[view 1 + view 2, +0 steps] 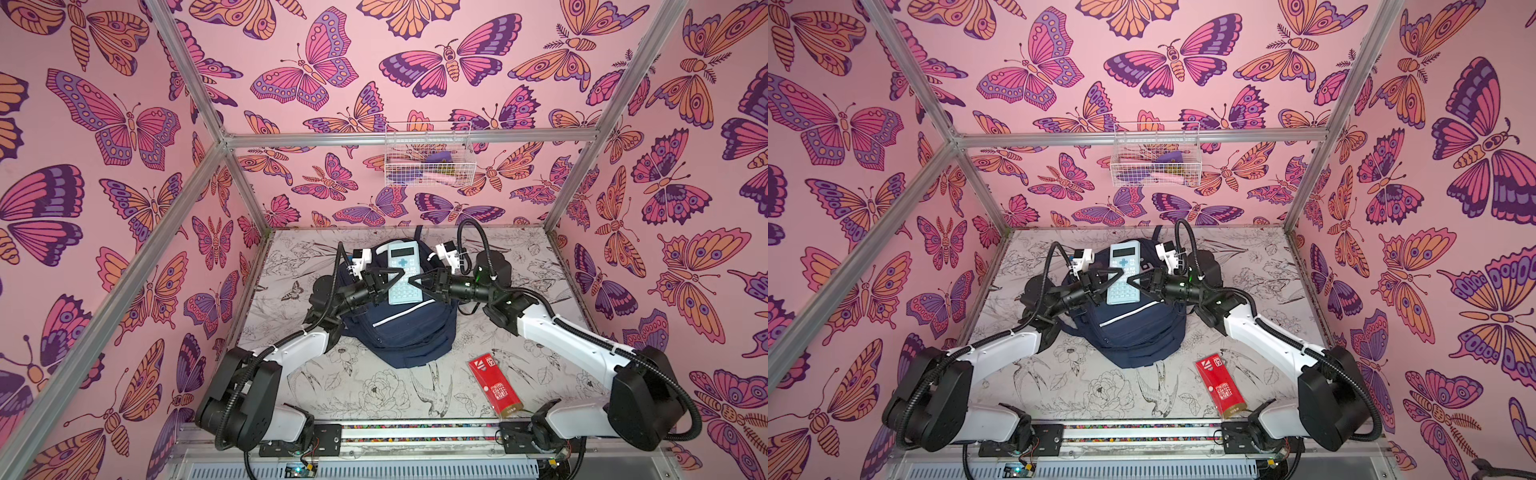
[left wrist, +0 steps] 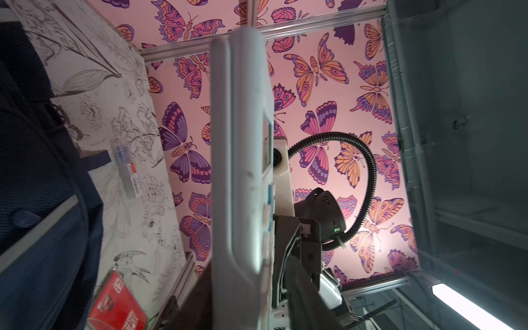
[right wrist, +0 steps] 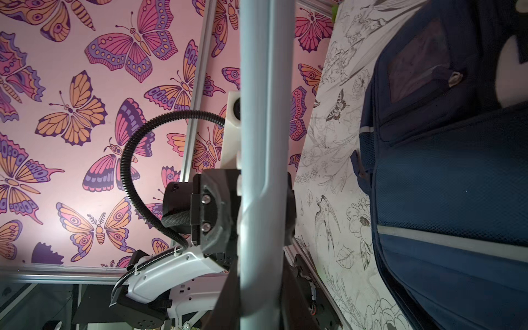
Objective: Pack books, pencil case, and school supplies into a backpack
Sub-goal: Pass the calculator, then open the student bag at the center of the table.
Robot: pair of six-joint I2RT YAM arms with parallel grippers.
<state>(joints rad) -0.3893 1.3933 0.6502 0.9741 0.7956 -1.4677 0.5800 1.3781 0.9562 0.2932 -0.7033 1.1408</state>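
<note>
The pale blue-grey calculator (image 1: pixel 403 270) (image 1: pixel 1123 270) hangs flat above the top of the navy backpack (image 1: pixel 399 332) (image 1: pixel 1129 332), which lies on the table. My right gripper (image 1: pixel 415 282) (image 3: pixel 263 285) is shut on its right edge, with both fingers pressed on the casing (image 3: pixel 264 114). My left gripper (image 1: pixel 392 280) (image 2: pixel 245 300) reaches in from the other side. Its fingers straddle the calculator (image 2: pixel 240 143) with a gap on one side, so it is open. The books and the pencil case are out of view.
A red flat pack (image 1: pixel 494 384) (image 1: pixel 1221 384) lies on the flower-print table (image 1: pixel 374 395) near the right arm's base. A small clear plastic box (image 2: pixel 127 168) lies on the table to the right of the backpack. A white wire basket (image 1: pixel 428 153) hangs on the back wall.
</note>
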